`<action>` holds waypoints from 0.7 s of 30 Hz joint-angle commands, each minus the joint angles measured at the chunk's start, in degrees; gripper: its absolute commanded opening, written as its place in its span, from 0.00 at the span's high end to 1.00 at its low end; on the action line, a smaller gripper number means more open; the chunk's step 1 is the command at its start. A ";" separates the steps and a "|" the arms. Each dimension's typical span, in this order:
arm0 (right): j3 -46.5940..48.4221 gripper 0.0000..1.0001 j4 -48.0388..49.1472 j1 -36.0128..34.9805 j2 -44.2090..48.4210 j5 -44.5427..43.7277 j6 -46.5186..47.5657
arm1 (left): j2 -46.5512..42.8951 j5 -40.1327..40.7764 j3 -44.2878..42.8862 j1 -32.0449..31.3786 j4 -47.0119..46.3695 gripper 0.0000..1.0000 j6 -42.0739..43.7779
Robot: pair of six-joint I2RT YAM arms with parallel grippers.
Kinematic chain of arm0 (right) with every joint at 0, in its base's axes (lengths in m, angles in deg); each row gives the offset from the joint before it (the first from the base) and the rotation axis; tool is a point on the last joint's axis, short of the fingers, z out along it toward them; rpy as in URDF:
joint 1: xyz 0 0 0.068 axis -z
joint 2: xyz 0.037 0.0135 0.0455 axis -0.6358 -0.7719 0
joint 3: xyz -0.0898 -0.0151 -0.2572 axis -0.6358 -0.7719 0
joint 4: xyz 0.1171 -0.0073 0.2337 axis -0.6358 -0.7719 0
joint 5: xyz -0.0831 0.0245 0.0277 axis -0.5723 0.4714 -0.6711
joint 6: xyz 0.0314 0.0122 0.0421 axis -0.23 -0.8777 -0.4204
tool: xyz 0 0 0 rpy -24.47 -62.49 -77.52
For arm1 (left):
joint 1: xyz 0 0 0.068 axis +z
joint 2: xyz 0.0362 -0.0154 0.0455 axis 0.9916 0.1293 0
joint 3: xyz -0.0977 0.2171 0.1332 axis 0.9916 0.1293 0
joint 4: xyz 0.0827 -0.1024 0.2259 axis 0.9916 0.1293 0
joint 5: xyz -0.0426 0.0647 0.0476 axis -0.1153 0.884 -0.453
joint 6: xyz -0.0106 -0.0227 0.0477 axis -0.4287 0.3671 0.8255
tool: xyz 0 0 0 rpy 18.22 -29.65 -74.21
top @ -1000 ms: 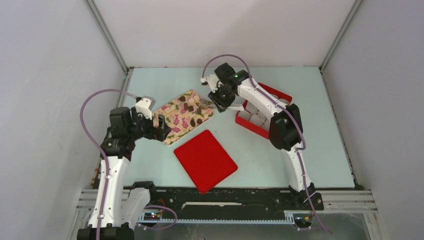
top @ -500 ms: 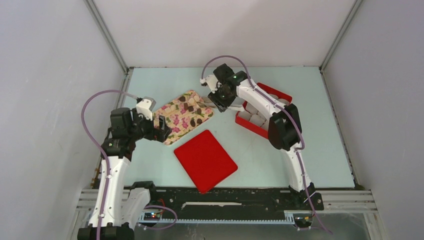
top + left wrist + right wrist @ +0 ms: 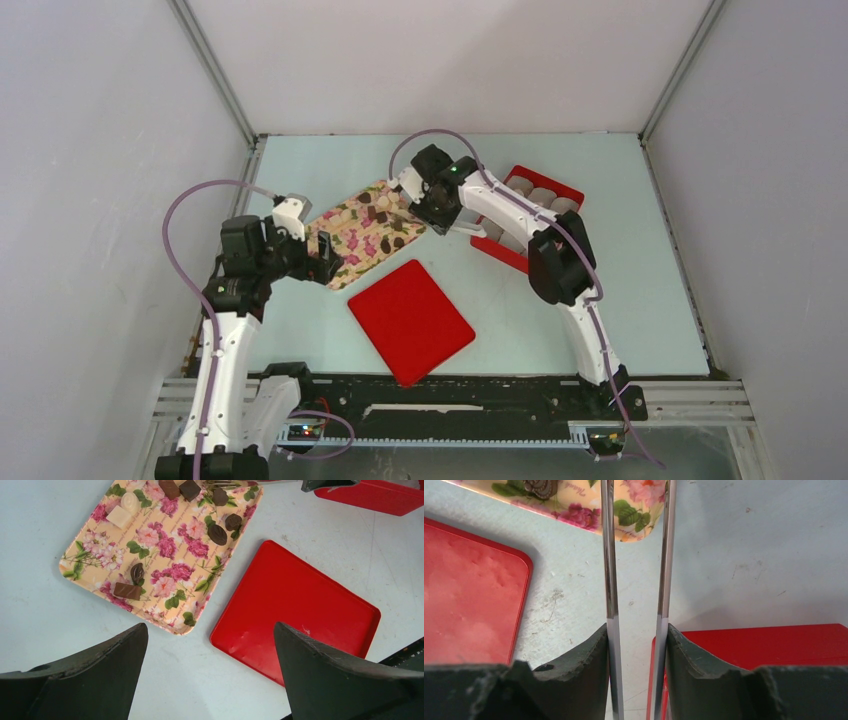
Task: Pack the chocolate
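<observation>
Several pieces of chocolate, dark brown and pale, lie scattered on the flower-print tray. My right gripper is shut on a pair of metal tongs, one blade against each finger. The blades reach out over the tray's right corner. Their tips lie beside dark pieces at the tray's far end, and I cannot tell whether they hold one. My left gripper stands open and holds nothing, above bare table off the tray's near edge.
A flat red lid lies on the table in front of the tray. The red box with white paper cups sits to the right, behind my right arm. Grey walls close in the table on three sides.
My right arm has swung left and a little nearer with the tongs, uncovering more of the red box. The left arm has stayed where it was.
</observation>
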 commanded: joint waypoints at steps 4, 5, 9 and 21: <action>-0.48 0.65 1.41 -0.56 3.44 -1.61 1.06 | -0.65 -1.41 1.27 0.45 -1.87 0.00 0.47; -0.43 0.67 1.36 -0.56 3.82 -1.47 0.96 | -0.65 -1.41 1.28 0.54 -1.93 0.00 0.47; -0.48 0.73 0.95 -0.42 6.97 -0.44 0.52 | -0.61 -1.56 1.29 0.52 -1.89 0.00 0.35; -4.46 0.77 -4.27 5.70 20.82 6.81 -2.13 | 0.51 -2.21 1.12 0.53 -2.20 0.00 -0.14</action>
